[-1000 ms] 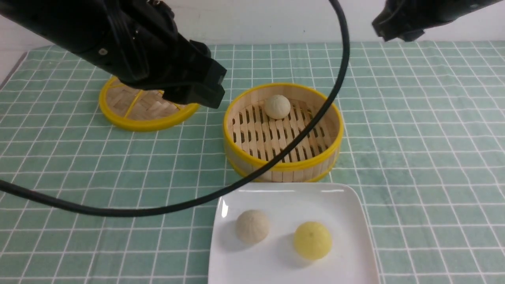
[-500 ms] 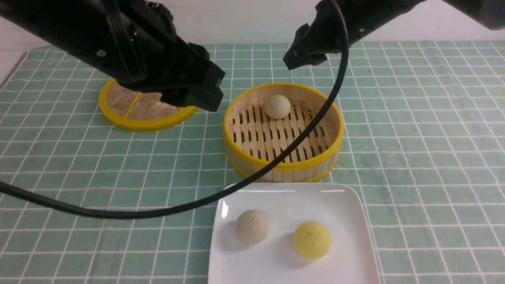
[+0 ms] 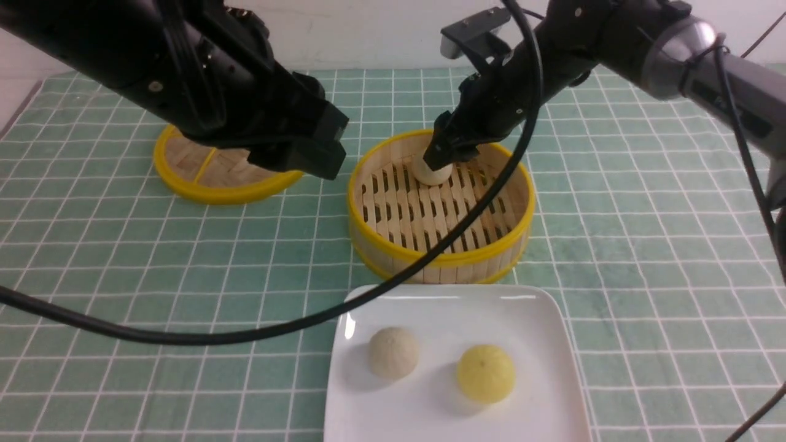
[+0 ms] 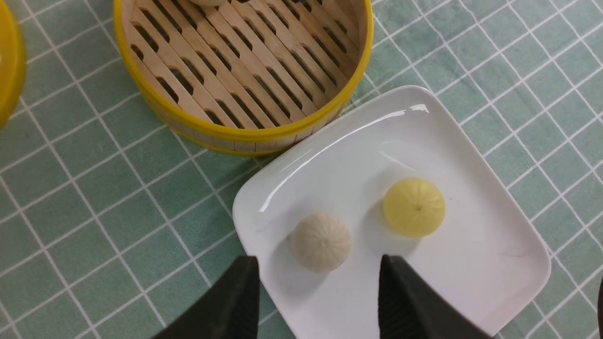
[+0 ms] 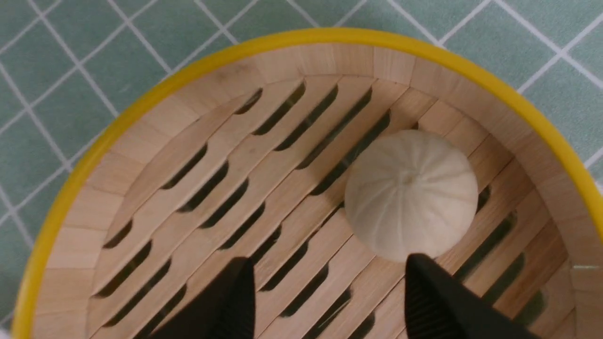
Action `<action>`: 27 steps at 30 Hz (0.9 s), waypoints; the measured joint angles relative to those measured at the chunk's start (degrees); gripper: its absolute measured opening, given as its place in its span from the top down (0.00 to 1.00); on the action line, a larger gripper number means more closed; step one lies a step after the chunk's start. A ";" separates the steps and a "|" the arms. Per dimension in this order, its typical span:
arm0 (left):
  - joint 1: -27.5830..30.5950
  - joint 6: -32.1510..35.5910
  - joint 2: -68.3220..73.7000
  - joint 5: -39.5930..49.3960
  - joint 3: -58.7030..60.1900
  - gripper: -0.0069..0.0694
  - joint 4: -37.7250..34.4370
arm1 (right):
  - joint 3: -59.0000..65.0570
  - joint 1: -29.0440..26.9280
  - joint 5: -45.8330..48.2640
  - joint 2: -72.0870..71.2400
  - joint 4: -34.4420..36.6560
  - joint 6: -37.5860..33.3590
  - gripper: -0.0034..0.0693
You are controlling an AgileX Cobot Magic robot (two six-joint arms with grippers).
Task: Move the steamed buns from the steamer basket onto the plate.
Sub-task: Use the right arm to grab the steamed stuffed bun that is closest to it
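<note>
Right gripper (image 5: 327, 261) hangs inside the steamer basket (image 3: 439, 258) with jaws parted and empty, just short of the off-white bun (image 5: 411, 193) by the basket's far wall. The bun sits off-centre, nearer one jaw. Best to shift sideways until it is centred, lower around its middle and close gently. The plate (image 3: 540, 344) lies just beside the basket's near wall.

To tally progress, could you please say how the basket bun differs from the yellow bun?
The basket bun is off-white; the yellow bun is pale yellow. The basket bun sits on the basket floor; the yellow bun lies on the plate. The open right tool hovers at the basket bun, not the yellow bun. Both are round and pleated.
</note>
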 joint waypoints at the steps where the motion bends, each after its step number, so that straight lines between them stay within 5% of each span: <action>1: 0.00 0.00 0.00 0.00 0.00 0.43 0.00 | 0.00 0.00 -0.21 0.08 -0.02 0.01 0.33; 10: 0.00 0.00 0.00 0.60 0.00 0.43 0.07 | -0.04 0.00 -7.43 1.99 -0.49 -0.87 0.30; 27: 0.00 0.00 0.00 0.75 0.00 0.43 0.07 | -0.11 0.00 -10.15 4.69 -0.43 -1.34 0.40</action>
